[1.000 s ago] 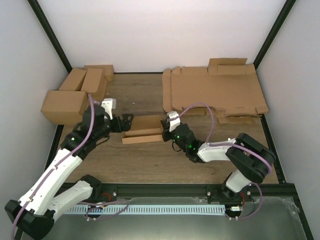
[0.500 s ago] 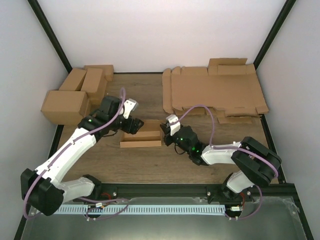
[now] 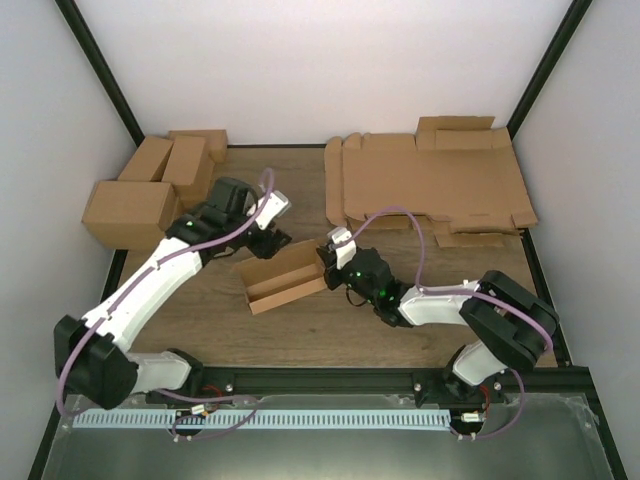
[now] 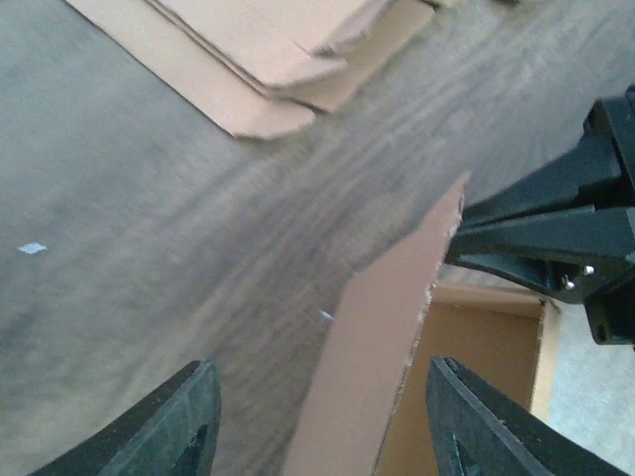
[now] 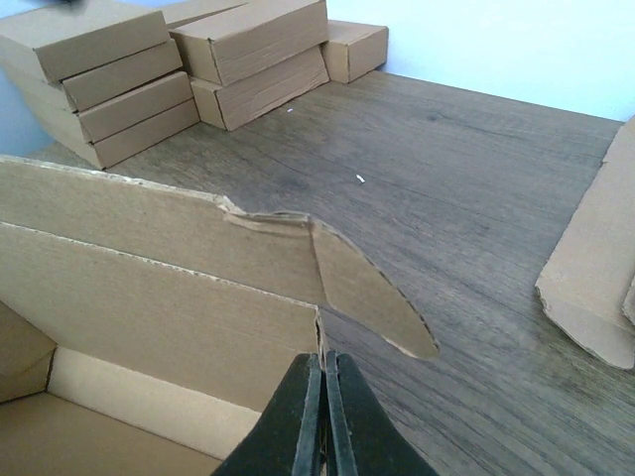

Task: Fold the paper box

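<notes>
The paper box [image 3: 285, 283] lies half-formed mid-tabletop [image 3: 300, 335], skewed, its trough open upward. The right fingers [image 5: 306, 421] are pressed together, pinching its wall at one end corner. The left fingers [image 4: 169, 431] are spread, straddling a raised cardboard edge without gripping it. The risk is that thin corner pinch — a sideways push from the left could pivot the box, crease the wall or pull it free.

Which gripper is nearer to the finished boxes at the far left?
Left. The left gripper hangs open just right of the finished boxes; the right gripper, shut on the paper box, lies farther right.
</notes>
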Controlling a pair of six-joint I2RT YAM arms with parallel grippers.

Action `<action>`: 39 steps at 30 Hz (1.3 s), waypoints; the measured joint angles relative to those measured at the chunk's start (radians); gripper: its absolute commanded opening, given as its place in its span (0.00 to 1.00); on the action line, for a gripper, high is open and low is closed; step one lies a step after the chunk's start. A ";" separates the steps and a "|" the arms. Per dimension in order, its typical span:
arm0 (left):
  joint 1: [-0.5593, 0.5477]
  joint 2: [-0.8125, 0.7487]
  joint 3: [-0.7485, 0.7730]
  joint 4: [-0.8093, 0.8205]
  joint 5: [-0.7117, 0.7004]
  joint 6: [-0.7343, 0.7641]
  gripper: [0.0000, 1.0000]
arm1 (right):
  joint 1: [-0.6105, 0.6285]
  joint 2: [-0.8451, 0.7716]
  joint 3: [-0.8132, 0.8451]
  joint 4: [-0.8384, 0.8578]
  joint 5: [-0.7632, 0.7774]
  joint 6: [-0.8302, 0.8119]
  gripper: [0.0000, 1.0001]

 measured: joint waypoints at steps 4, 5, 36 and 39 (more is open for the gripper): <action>-0.021 0.082 0.000 -0.036 0.048 0.045 0.56 | 0.000 0.002 0.007 -0.009 -0.003 0.000 0.01; -0.033 0.098 0.000 -0.043 0.048 0.055 0.55 | 0.000 0.002 0.007 -0.010 -0.003 0.000 0.01; -0.383 0.150 -0.091 0.017 -0.066 -0.129 0.10 | 0.009 -0.402 -0.074 -0.541 -0.090 0.234 0.65; -0.412 0.170 -0.117 0.045 -0.063 -0.172 0.13 | 0.009 -0.491 -0.074 -0.678 -0.107 0.289 0.68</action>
